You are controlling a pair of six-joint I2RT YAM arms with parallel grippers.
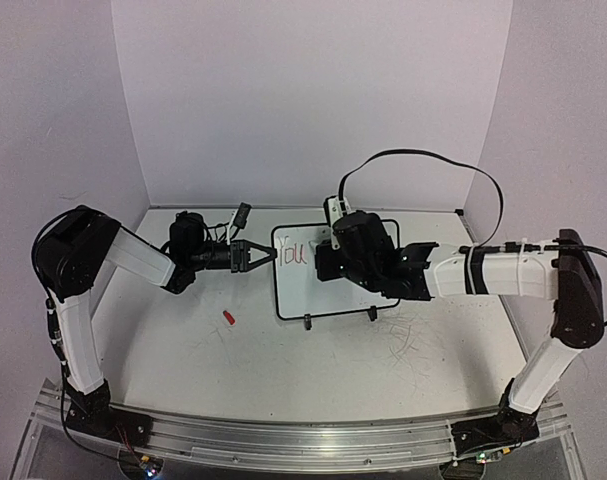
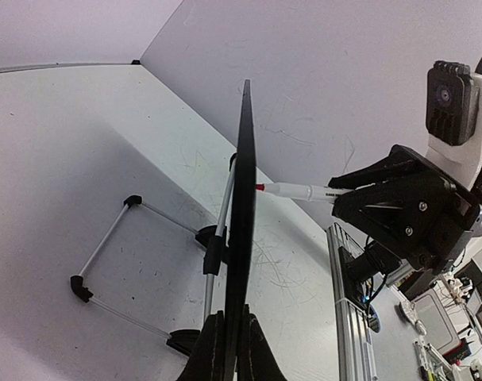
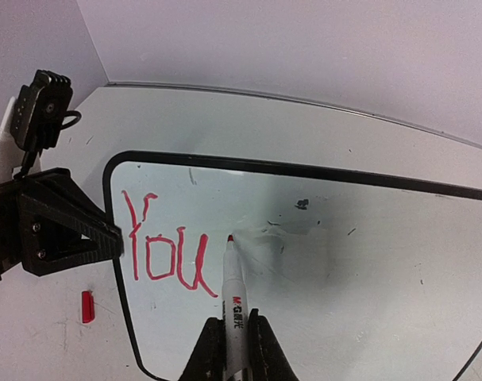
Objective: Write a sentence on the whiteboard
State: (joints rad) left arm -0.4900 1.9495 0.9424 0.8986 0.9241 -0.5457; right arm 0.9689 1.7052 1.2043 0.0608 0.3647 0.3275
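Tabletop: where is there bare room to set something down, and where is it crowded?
Free: the table's near strip between the whiteboard and the base rail, right of the red cap. Crowded: the middle band, where the left gripper clamps its left edge and the right gripper holds the marker over it.

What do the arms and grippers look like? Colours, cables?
The left arm and right arm have white links and black joints. The left gripper and right gripper are black, with triangular fingers and visible screws. A black camera on a white mount sits at each wrist. A black cable loops above the right arm.
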